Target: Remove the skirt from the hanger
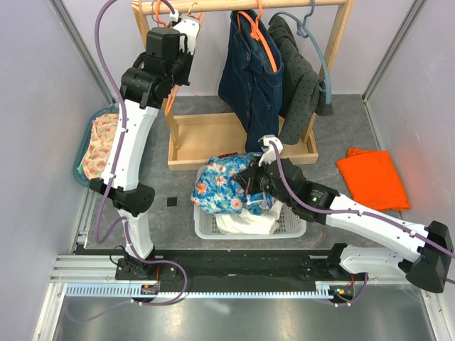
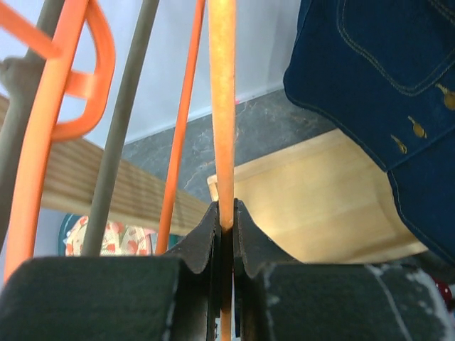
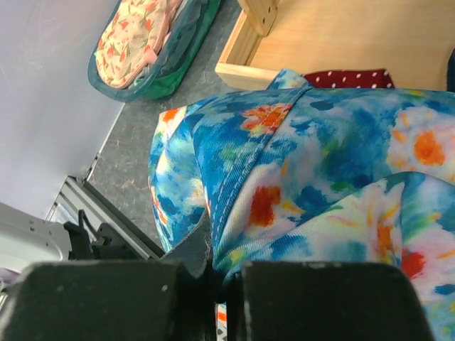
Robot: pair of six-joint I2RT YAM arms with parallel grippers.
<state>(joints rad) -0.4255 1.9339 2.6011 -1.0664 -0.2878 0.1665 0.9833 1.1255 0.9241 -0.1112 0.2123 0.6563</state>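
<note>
Top view: blue floral cotton skirt (image 1: 219, 186) looked soft, light and floppy, bunched at frame centre over the white plastic laundry basket (image 1: 293, 227); right gripper (image 1: 252, 188) sat at its right edge, closure hidden there. Left wrist view: left gripper (image 2: 225, 217) was clamped on the thin orange plastic hanger (image 2: 222, 106) bar, no skirt in sight. Right wrist view: jaws pinched a stitched seam fold at bottom centre, likely the firmest hold.
</note>
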